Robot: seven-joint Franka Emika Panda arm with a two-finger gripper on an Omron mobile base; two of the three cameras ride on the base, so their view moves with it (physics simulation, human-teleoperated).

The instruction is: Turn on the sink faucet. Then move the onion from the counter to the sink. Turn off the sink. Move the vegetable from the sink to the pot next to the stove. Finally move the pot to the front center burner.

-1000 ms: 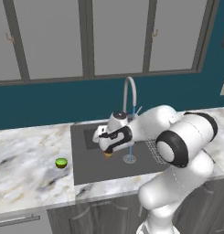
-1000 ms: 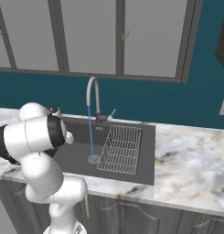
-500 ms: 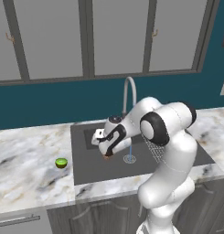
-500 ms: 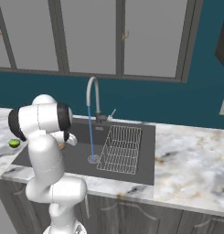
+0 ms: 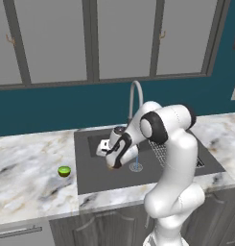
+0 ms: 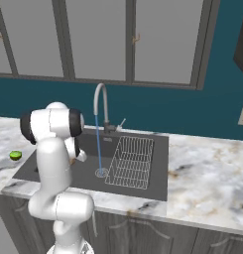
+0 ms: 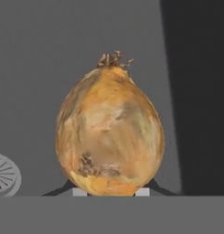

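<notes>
A white robot arm bends down over a dark grey sink [image 5: 90,178] set into a marble counter [image 5: 23,168]. Its pincer [image 5: 111,165] hangs low inside the basin, clamped on a tan-brown onion [image 7: 109,130]. In the hand view the onion sits right at the pincer's tips, its dry rootlike tuft pointing away from the hand, with the grey floor of the sink behind it. From the left base view a little of the onion [image 5: 110,166] shows as an orange-brown spot just under the pincer.

Just beside the pincer, toward the middle of the basin, lies the round metal drain [image 5: 135,167]; in the hand view its rim [image 7: 4,174] peeks in at the lower left of the onion. Behind the pincer rises the silver gooseneck sink faucet [image 6: 100,101], and a thin blue stream of water [image 6: 98,144] falls from its spout onto the drain. A wire rack [image 6: 131,161] fills the part of the sink beyond the drain. On the counter on the pincer's other side, well apart from it, rests a small green kiwi half.
</notes>
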